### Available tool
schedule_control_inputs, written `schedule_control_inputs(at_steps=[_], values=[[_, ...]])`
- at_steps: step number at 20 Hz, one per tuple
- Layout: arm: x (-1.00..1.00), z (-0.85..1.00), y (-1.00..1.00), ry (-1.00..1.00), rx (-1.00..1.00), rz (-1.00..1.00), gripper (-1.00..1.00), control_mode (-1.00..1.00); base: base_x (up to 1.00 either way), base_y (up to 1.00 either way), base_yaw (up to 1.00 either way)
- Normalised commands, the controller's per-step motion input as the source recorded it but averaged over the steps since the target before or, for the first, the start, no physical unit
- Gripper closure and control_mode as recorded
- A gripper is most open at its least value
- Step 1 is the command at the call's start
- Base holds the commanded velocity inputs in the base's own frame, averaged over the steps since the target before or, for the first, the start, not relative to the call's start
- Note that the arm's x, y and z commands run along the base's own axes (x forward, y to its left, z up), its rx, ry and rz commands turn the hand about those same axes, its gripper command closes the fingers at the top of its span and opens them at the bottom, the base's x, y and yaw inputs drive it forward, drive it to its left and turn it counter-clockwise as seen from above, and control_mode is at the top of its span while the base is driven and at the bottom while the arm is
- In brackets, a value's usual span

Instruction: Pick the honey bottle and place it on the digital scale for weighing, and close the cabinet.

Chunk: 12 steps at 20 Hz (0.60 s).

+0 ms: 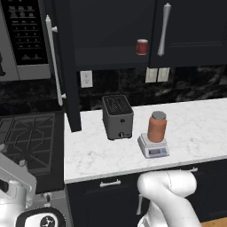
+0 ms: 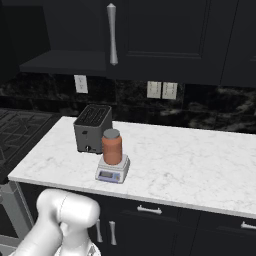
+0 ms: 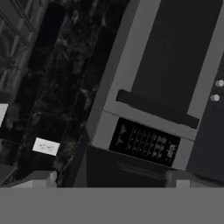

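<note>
The honey bottle (image 1: pixel 157 127) (image 2: pixel 112 147), orange-brown with a grey lid, stands upright on the flat plate of the digital scale (image 1: pixel 153 150) (image 2: pixel 112 172) on the marble counter. Nothing holds it. Above the counter, the dark cabinet's left door (image 1: pixel 67 66) stands swung out, its long silver handle (image 1: pixel 53 57) facing left, and the inner shelf (image 1: pixel 111 57) (image 2: pixel 65 62) is exposed. The cabinet's right door (image 1: pixel 190 31) is shut. My gripper (image 3: pixel 109 181) is open and empty, fingertips (image 3: pixel 41 178) wide apart, aimed at the microwave away from the bottle.
A small red can (image 1: pixel 142 46) sits on the cabinet shelf. A dark toaster (image 1: pixel 117 116) (image 2: pixel 92 129) stands just left of the scale. The microwave (image 1: pixel 24 35) (image 3: pixel 144 142) hangs above the stove (image 1: pixel 26 137), left of the open door. Bare marble counter (image 2: pixel 200 160) lies to the right.
</note>
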Motion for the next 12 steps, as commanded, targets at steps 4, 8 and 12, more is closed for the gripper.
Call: schedule_control_inputs(at_steps=[4, 8, 12], values=[[0.72, 0.0, 0.43, -0.26, 0.26, -0.28, -1.0, -1.0, 0.0, 0.0, 0.0], [0.45, 0.07, 0.25, -0.2, 0.29, -0.28, -1.0, -1.0, 0.0, 0.0, 0.0], [0.07, 0.4, 0.0, -0.27, 0.09, -0.36, -1.0, -1.0, 0.0, 0.0, 0.0]])
